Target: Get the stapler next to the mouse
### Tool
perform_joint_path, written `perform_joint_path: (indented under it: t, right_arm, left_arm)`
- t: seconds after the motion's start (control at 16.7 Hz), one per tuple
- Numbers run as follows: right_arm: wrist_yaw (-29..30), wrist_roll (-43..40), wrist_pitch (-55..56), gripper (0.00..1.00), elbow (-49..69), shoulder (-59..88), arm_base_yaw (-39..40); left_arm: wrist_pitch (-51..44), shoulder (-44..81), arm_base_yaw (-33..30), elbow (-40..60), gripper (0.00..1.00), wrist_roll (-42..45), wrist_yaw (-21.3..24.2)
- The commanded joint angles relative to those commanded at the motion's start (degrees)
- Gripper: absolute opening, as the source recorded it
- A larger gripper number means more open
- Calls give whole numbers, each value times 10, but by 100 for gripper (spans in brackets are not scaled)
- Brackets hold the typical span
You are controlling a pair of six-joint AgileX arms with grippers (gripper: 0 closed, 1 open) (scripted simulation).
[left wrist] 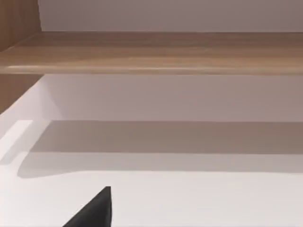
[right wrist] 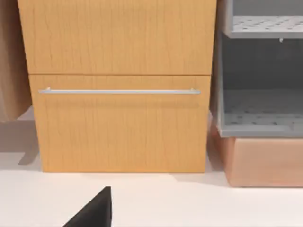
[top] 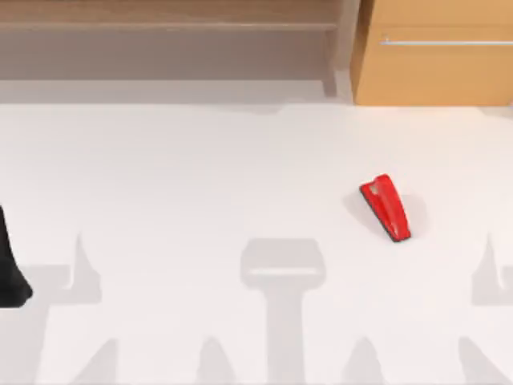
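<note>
Presently on a white desk [top: 200, 176]: one red stapler [top: 386, 208], glossy, wedge-shaped, lying flat right of centre in the top view, long axis running diagonally, thin dark edge along its base. Touching nothing; well apart from anything else on the desk.

Left edge of the top view: a black piece of the left arm [top: 10, 273], reaching in over the desk, far from the stapler. Left gripper: state of fingers cannot be told. Black wedge of gripper hardware [left wrist: 94, 212] at the lower edge of the left wrist view, above bare white desk surface.

Right gripper: state of fingers likewise cannot be told. Matching black wedge [right wrist: 94, 212] at the lower edge of the right wrist view.

Behind the desk, top view: long wooden shelf [top: 168, 24] across the back left; light wooden cabinet [top: 437, 68] with a silver bar handle [top: 445, 42] at the back right.

Left wrist view: same wooden shelf [left wrist: 156, 52] seen edge-on, pale wall beneath.

Right wrist view: cabinet front [right wrist: 118, 94] with its handle [right wrist: 118, 91]; beside it, a grey rack with perforated shelves [right wrist: 260, 113] seated on a pale wooden block [right wrist: 265, 161].

Grey shadows of arm hardware cast across the near part of the desk.
</note>
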Motion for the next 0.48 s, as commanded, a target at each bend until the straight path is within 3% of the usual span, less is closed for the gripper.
perform_joint_path:
  t: [0.24, 0.48]
  right_arm:
    - [1, 0, -11, 100, 17, 17, 3]
    - [2, 1, -77, 100, 121, 125, 26]
  left_arm:
    - [0, 0, 0, 0, 100, 0, 0]
    - [0, 0, 0, 0, 100, 0, 0]
